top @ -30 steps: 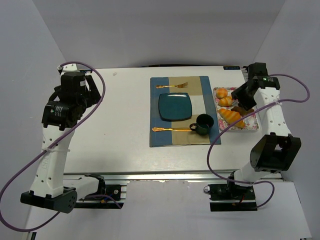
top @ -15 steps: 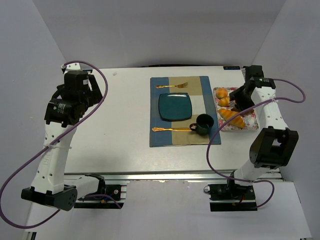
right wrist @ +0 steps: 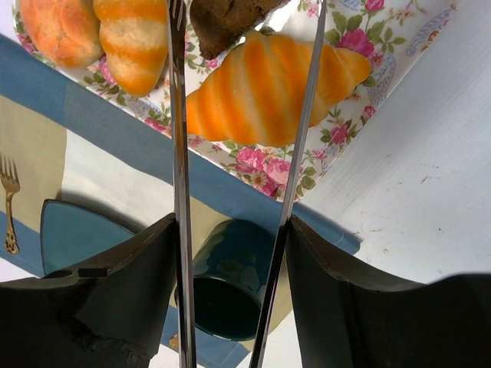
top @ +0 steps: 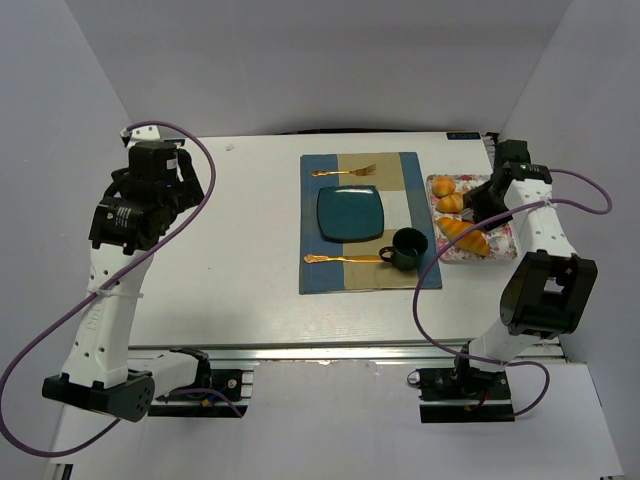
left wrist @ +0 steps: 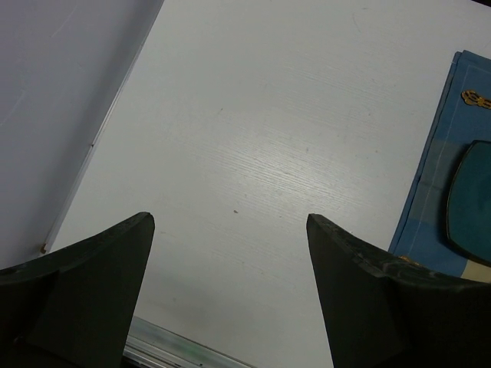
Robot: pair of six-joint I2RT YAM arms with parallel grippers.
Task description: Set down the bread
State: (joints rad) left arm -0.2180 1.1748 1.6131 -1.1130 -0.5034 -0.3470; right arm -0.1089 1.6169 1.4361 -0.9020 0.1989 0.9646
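Observation:
The bread is a small dark brown pastry on the flowered tray, seen at the top edge of the right wrist view. My right gripper is shut on metal tongs. The two tong blades run out on either side of the bread and across a long golden croissant. I cannot tell whether the blades touch the bread. In the top view the right gripper is over the tray and hides the bread. My left gripper is open and empty over bare table at the left.
A blue and tan placemat holds a teal square plate, a dark green mug, a gold fork and a gold utensil. A round orange bun and another golden croissant lie on the tray.
My right gripper with the tongs has come down lower over the tray and turned. The left arm shifted slightly, then stayed still.

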